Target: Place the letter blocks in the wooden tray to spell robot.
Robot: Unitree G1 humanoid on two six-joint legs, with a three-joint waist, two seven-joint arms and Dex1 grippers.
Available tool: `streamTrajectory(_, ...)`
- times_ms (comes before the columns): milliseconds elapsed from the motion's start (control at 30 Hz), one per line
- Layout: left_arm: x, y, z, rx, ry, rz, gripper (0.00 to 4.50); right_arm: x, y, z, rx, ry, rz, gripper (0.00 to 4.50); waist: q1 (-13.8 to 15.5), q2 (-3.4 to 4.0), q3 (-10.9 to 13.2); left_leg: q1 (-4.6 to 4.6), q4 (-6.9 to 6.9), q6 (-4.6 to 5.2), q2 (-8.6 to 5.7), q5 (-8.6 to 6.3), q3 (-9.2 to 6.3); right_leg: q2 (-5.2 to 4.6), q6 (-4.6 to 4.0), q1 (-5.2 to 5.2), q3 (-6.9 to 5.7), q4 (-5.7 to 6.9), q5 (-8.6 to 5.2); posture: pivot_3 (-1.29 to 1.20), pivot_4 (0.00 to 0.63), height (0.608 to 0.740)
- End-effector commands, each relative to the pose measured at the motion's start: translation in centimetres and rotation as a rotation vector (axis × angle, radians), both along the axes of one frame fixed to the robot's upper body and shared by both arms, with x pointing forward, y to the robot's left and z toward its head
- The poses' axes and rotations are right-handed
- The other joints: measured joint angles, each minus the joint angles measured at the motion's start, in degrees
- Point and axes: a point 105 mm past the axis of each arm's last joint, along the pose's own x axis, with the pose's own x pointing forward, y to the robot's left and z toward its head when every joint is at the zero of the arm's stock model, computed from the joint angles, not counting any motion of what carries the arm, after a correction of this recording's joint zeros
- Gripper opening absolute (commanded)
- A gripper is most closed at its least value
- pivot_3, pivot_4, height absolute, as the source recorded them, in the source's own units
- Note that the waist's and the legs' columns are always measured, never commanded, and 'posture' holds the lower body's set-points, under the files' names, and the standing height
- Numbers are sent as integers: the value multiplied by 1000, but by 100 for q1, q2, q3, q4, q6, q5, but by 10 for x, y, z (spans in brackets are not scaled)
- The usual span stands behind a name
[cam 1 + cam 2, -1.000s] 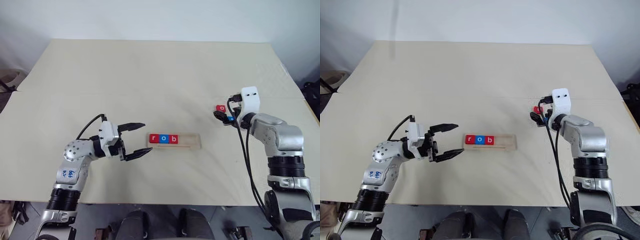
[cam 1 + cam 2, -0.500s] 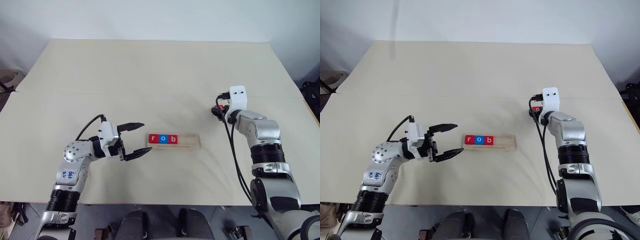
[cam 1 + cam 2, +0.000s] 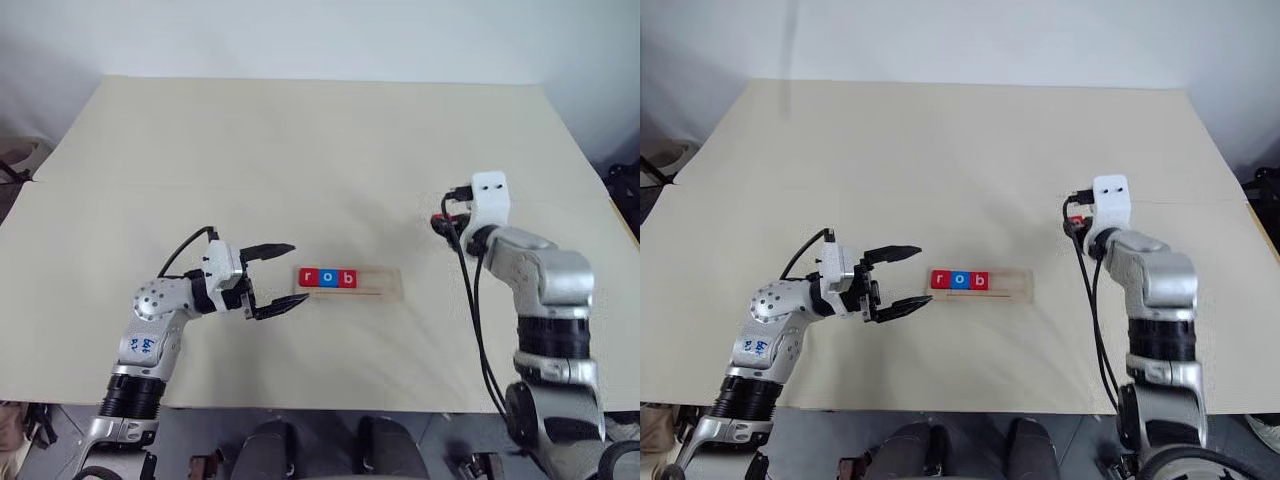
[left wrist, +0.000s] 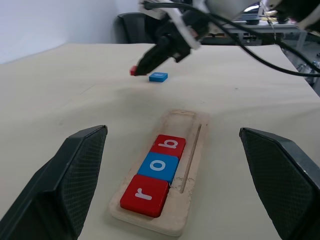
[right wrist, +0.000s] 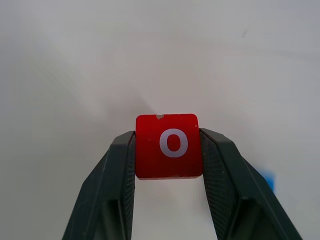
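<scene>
Step in hand — fourth letter. Wooden tray (image 3: 350, 281) at worktop (image 3: 320, 150) centre, holding red r, blue o, red b (image 4: 168, 145) at its nine-o'clock end; two places bare. Right gripper (image 5: 169, 150) at three o'clock of the tray, clamped on the red o block (image 5: 169, 145), clear of the surface. Blue block (image 4: 158, 76) lies beneath it, presumably t. Left gripper (image 3: 280, 275) spread wide, empty, at nine o'clock. Next — set o down on the worktop, right of the tray.

**Where things sit on your worktop**

Your wooden tray (image 3: 349, 281) lies mid-worktop (image 3: 300, 150); blocks r (image 4: 144, 195), o (image 4: 158, 167), b (image 4: 168, 146) fill its left end. Left claw (image 3: 277, 277) sits just left; right claw (image 5: 169, 150), well right, holds another o block (image 5: 168, 145).
</scene>
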Motion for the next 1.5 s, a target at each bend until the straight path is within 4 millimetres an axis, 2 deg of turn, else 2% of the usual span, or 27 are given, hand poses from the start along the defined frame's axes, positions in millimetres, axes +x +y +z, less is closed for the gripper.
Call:
streamTrajectory(33, 0, -2, 3, -4, -15, -28, 4500, -30, 7, 7, -3, -19, 8, 1448, 2, 0, 0, 0, 0, 0, 0, 0, 2, 0, 0, -1, 1, 0, 0, 0, 150, 740)
streamTrajectory(167, 1, -2, 3, 2, -10, -45, 4500, -60, 12, -9, 43, 29, -31, 1448, 5, 0, 0, 0, 0, 0, 2, 0, 1, 2, 0, -3, 1, 1, 0, 0, 150, 740)
streamTrajectory(367, 6, -3, 5, 3, -17, -54, 4500, -70, 5, -22, 52, 64, -100, 1448, 0, 0, 0, 1, -2, 0, 0, 0, 3, 2, 0, -6, 5, 1, 0, 0, 150, 740)
streamTrajectory(567, 8, -3, 8, -1, -37, -44, 4500, -65, 5, -19, 49, 61, -72, 3573, -2, 0, 0, 0, -3, 0, -1, 0, 5, 2, 0, -7, 6, 1, 0, 0, 150, 740)
streamTrajectory(633, 8, -1, 9, -2, -40, -35, 4500, -64, 5, -15, 22, 60, 4, 4276, -4, 0, 0, 0, -3, 0, -2, 0, 5, 2, 0, -8, 6, 1, 0, 0, 150, 740)
streamTrajectory(667, 8, -1, 8, -3, -42, -31, 4500, -64, 4, -11, 1, 51, 51, 4461, 1, 0, 0, 0, -3, 1, -2, 0, 5, 2, 0, -8, 6, 0, 0, 0, 150, 740)
streamTrajectory(833, 7, 4, 8, -3, -47, -8, 4500, -64, -6, 4, -142, 2, 339, 4461, 5, -3, 2, 0, -5, 5, -3, -3, 5, 1, 1, -3, 5, -12, 0, 0, 150, 740)
streamTrajectory(1100, 5, 4, 8, -7, -53, 4, 4500, -65, -15, 1, -304, -71, 832, 4461, 8, -7, 4, 2, -8, 5, -2, -2, 8, 3, 5, 5, 1, -31, 3, 0, 150, 740)
streamTrajectory(1233, 3, 3, 9, -6, -56, -5, 4500, -52, -28, -4, -355, -70, 934, 4461, 4, -10, 6, 3, 0, 7, -2, -1, 10, 3, 10, 11, 1, -32, 5, 0, 150, 740)
streamTrajectory(1367, -2, 1, 11, 5, -70, -38, 4500, -41, -44, -15, -446, 9, 1011, 4461, 4, -10, 6, 5, 4, 6, -1, -1, 9, 3, 10, 15, 0, -31, 5, 0, 150, 740)
streamTrajectory(1500, -9, -1, 11, 15, -70, -68, 4500, -39, -43, -23, -443, 75, 1108, 4461, 10, -10, 6, 2, 6, 7, -1, -1, 6, 2, 11, 15, -3, -34, 6, 0, 150, 740)
